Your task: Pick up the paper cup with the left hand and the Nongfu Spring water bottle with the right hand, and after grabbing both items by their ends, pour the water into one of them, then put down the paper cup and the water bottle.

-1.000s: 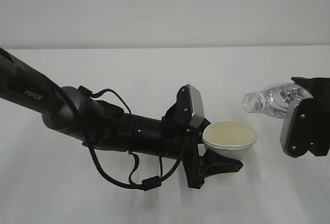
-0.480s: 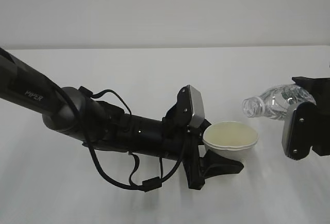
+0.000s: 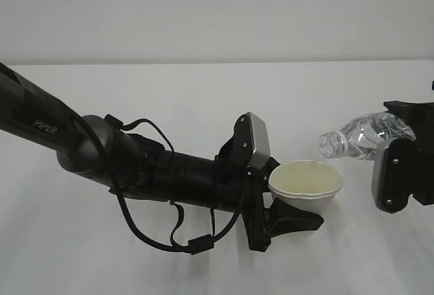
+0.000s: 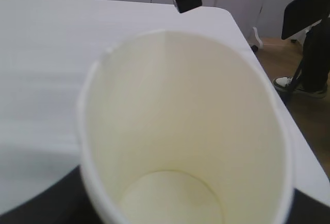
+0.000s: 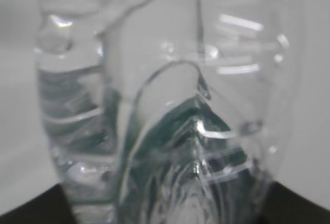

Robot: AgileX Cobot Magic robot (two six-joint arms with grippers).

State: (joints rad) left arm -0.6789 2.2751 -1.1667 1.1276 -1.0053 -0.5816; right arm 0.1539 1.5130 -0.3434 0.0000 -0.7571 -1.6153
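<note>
The paper cup [image 3: 305,184] hangs just above the table at centre right, its mouth facing up, with my left gripper [image 3: 302,207] part open around its lower end. In the left wrist view the paper cup [image 4: 180,131] fills the frame, pale yellowish inside, and no liquid is discernible in it. The Nongfu Spring water bottle [image 3: 363,135] lies tilted, its open mouth down-left just above the cup's right rim. My right gripper [image 3: 401,131] is shut on its base end. No water stream shows. Up close the water bottle [image 5: 165,121] is clear and ribbed with dark green behind.
The white table [image 3: 203,91] runs back to a plain wall. My left arm [image 3: 102,149] with its looping cables lies across the left half. In the left wrist view the table's right edge [image 4: 265,74] drops to a floor with a person's shoe [image 4: 290,84].
The bottle has tipped further down, and its mouth has dropped to the cup's right rim. The cup and left gripper edged slightly right.
</note>
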